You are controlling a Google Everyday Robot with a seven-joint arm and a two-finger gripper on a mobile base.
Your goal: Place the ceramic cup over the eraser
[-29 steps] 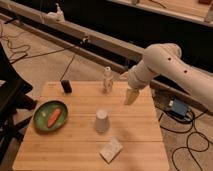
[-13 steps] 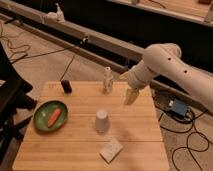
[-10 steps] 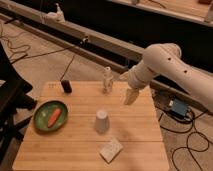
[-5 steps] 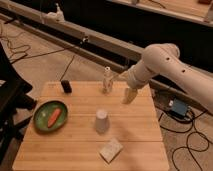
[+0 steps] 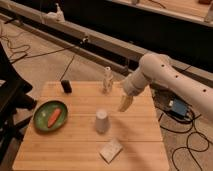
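The cup (image 5: 102, 121) is standing mid-table, on the wooden table (image 5: 75, 147), well apart from the eraser (image 5: 66, 86) at the far-left edge. The gripper (image 5: 125, 103) is hanging released and empty, near the cup's right. A cable (image 5: 74, 59) is trailing across the floor (image 5: 42, 70) behind.

A pale wooden worktop (image 5: 80, 152) of planks fills the lower part of the view. It stands on a tan floor (image 5: 35, 67) strewn with black cables (image 5: 22, 50). Behind it a long low ledge (image 5: 107, 46) runs aslant from upper left to right, with a dark panel (image 5: 125, 20) above it and another wooden top (image 5: 175, 6) beyond. A dark chair (image 5: 9, 97) stands at the left edge. A blue box (image 5: 177, 107) lies on the floor to the right, among more cables. The light is warm and dim.
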